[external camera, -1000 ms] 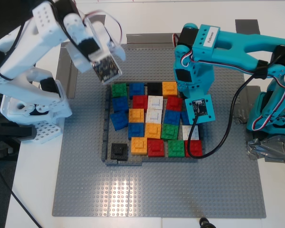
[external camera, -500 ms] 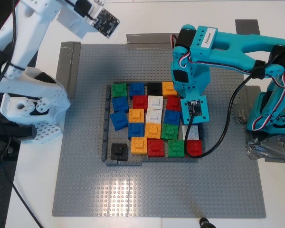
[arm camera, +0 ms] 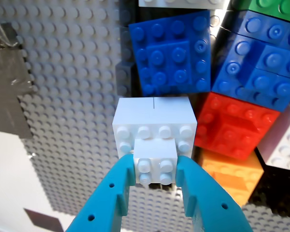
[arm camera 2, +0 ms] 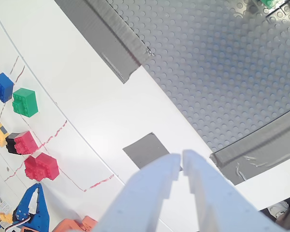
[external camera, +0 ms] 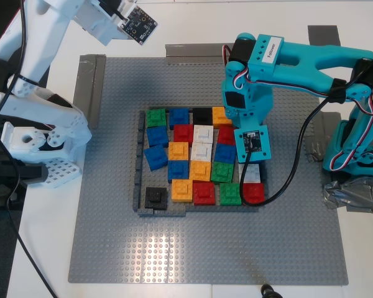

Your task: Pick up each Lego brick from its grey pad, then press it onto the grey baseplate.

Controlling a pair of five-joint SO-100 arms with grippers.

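Note:
Several Lego bricks (external camera: pixel 199 162) in red, blue, green, orange, white and black sit packed inside a thin dark-grey frame (external camera: pixel 138 186) on the grey baseplate (external camera: pixel 205 254). My first gripper (arm camera: pixel 156 169), the teal one, is shut on the raised top of a white brick (arm camera: pixel 154 123) at the cluster's edge on the exterior view's right (external camera: pixel 250 174). A blue brick (arm camera: pixel 171 53) and a red brick (arm camera: pixel 234 130) lie beside it. My second gripper (arm camera 2: pixel 181 162), the white one, is shut and empty, held high over a small grey pad (arm camera 2: pixel 146 149) on the white table.
Grey tape strips (external camera: pixel 90 93) hold the baseplate's edges. A black brick (external camera: pixel 155 197) sits alone in the frame's corner. Loose green (arm camera 2: pixel 25 101), blue (arm camera 2: pixel 2 87) and red (arm camera 2: pixel 41 166) bricks lie on the white table off the plate. A black cable (external camera: pixel 298 167) hangs by the teal arm.
The white arm has lifted up and back toward the exterior view's top left, off the bricks. The teal gripper has shifted slightly to the exterior view's left over the white brick.

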